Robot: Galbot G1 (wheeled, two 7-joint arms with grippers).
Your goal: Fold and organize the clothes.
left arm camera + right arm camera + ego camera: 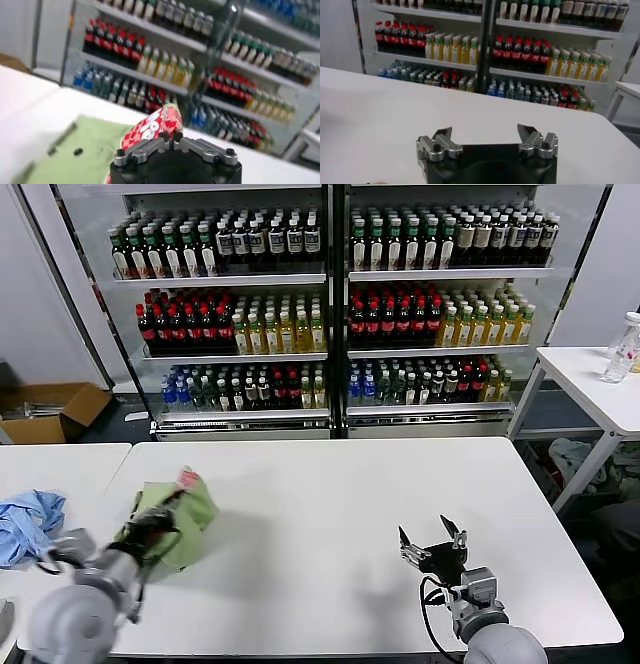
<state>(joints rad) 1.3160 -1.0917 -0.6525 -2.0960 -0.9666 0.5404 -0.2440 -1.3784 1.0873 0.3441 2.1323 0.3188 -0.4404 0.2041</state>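
We are seeing the left gripper (178,501) moving at about 8 o'clock above the white desk (330,524), jaws pressed together and pinching a fold of the light green shirt (185,519). The shirt is being held up over the desk's left side, red-and-white print (155,125) turned up at the pinch point; in the left wrist view the print is standing right at the closed fingertips (164,135), green cloth spreading flat beyond it. The right gripper (431,540) is idling at about 5 o'clock, jaws spread wide, holding nothing, well apart from the shirt. A light blue garment (28,524) is lying on the neighbouring desk at 9 o'clock. A drinks cooler (330,304) is standing at 12 o'clock, shelves full of bottles.
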